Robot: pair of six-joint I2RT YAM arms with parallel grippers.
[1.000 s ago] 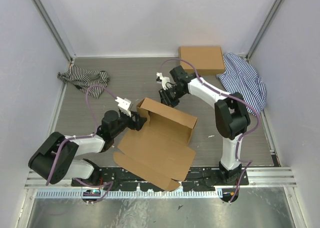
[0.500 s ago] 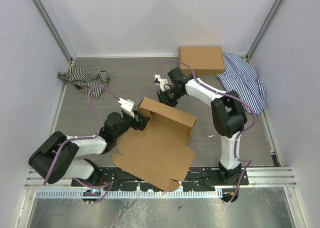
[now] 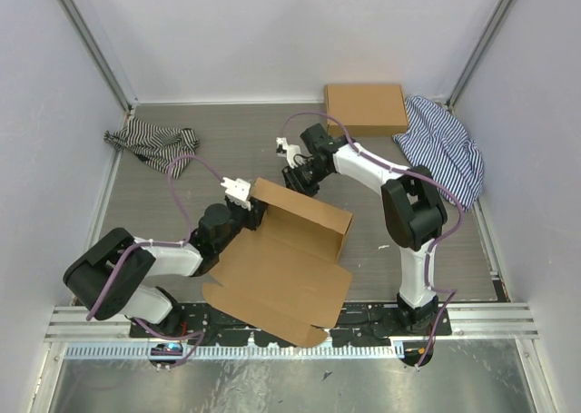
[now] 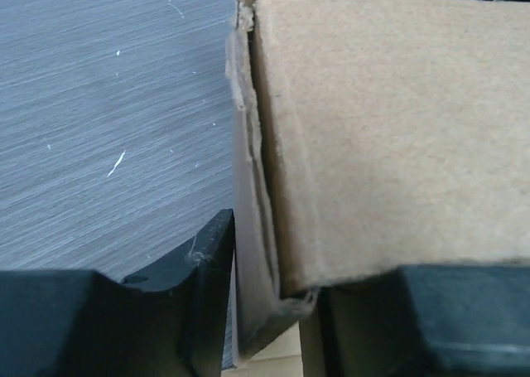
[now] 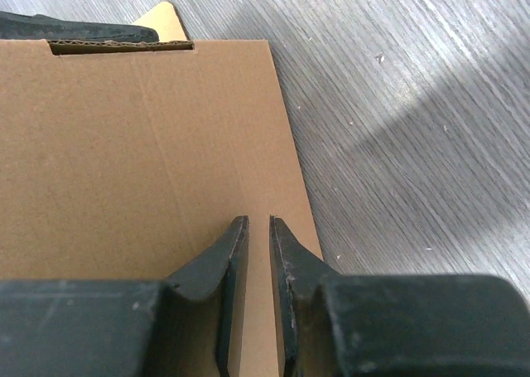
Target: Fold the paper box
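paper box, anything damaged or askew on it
The plain brown cardboard mailer box is only half formed: one wall stands up while the big panel lies flat. In the left wrist view its corner edge looks frayed and split into layers between the left gripper fingers.

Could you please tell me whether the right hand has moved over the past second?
Yes. In the top view the right hand has drifted slightly leftward, away from the striped shirt and along the paper box's raised wall.

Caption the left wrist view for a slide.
Left gripper straddling the doubled corner wall of the paper box above the grey table.
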